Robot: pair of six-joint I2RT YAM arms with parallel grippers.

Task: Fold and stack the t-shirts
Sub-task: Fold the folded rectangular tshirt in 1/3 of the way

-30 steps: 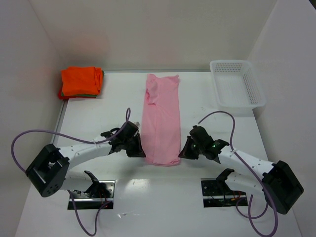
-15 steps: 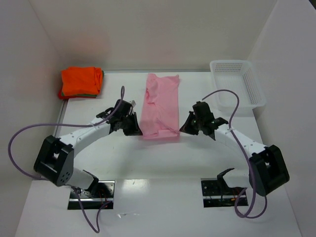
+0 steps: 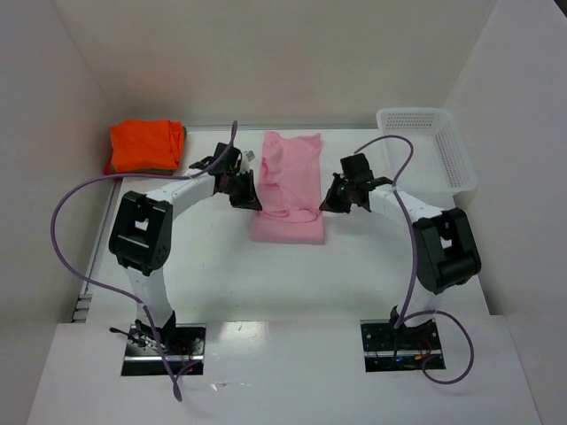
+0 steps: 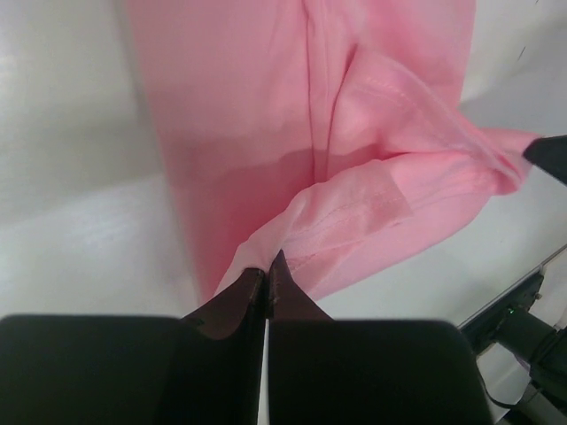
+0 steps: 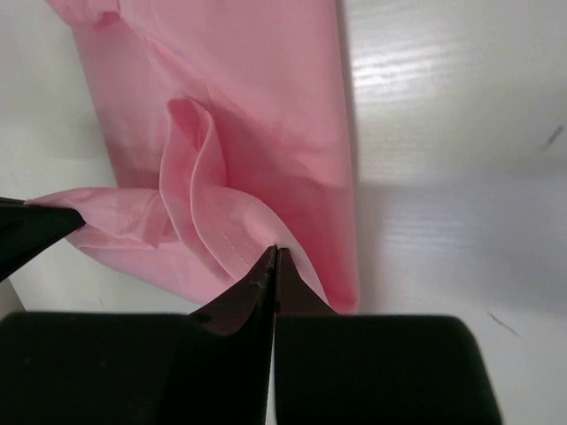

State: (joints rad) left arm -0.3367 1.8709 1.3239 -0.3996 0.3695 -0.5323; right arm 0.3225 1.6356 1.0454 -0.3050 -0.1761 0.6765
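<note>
The half-folded t-shirt point(image 3: 288, 190) lay mid-way across the table point(image 3: 354, 274) between the left gripper point(image 3: 252, 198) and the right gripper point(image 3: 329, 203) — folded t-shirts point(image 3: 146, 146) stacked behind at the far-left corner, the mesh basket point(image 3: 423, 113) at the far-right.

Plain pale pink t-shirt point(image 3: 292, 173); bright orange t-shirt point(image 3: 144, 144); white mesh basket point(image 3: 430, 187); purple cables point(image 3: 55, 221); white table point(image 3: 354, 266).

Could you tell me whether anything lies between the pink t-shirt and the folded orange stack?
No loose object does. Only the left gripper, shut on the pale pink cloth t-shirt, sits between it and the bright orange folded t-shirt stack.
</note>
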